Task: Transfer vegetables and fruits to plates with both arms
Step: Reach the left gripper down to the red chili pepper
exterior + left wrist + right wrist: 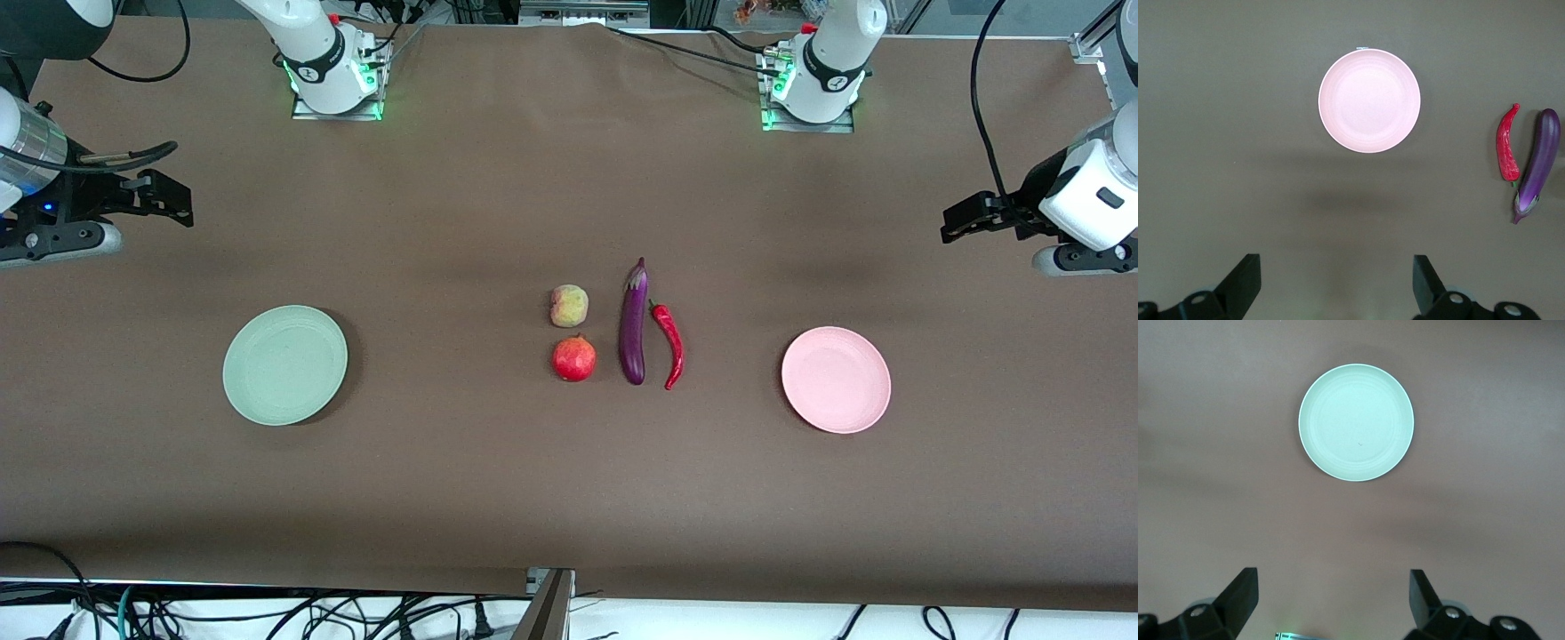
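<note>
Both grippers, left (pixel 953 222) and right (pixel 178 203), hover wide open, empty; eggplant (pixel 633 324), chili (pixel 669 343), fruits between plates.

Front camera high, facing bases; wrist cameras downward (each shares plate).

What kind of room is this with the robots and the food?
Probably a robot lab. Two white arms are bolted to a brown-covered table, loose cables hang off its edge, and the eggplant and plates look laid out for practice.
</note>
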`<act>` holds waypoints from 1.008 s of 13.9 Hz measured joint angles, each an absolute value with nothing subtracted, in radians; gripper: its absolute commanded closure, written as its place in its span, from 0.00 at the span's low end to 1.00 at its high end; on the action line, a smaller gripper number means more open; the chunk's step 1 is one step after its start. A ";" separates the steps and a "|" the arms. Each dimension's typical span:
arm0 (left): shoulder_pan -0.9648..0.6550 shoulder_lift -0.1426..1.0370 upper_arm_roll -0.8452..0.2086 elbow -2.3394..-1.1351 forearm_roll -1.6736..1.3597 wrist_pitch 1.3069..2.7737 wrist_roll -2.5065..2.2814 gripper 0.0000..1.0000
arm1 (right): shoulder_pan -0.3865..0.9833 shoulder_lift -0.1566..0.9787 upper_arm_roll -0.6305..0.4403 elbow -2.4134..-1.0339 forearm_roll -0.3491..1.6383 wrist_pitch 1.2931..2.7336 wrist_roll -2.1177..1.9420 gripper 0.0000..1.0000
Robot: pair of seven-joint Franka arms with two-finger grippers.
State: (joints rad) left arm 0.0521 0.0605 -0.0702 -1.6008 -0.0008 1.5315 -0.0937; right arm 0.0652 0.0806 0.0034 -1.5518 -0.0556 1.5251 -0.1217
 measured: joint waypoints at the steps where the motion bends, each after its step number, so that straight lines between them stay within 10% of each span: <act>1: 0.052 0.060 -0.070 -1.601 -0.001 1.532 -0.094 0.00 | 0.065 0.082 0.003 -1.549 -0.056 1.525 -0.122 0.00; 14: -0.048 0.163 -0.087 -1.527 -0.011 1.512 -0.093 0.00 | 0.065 0.087 0.003 -1.531 -0.056 1.525 -0.122 0.00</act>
State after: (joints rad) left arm -0.0479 0.1633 -0.0866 -1.5268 -0.0112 1.5125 -0.0930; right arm 0.0652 0.0872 0.0034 -1.5310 -0.0556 1.5251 -0.1217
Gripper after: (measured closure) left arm 0.000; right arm 0.000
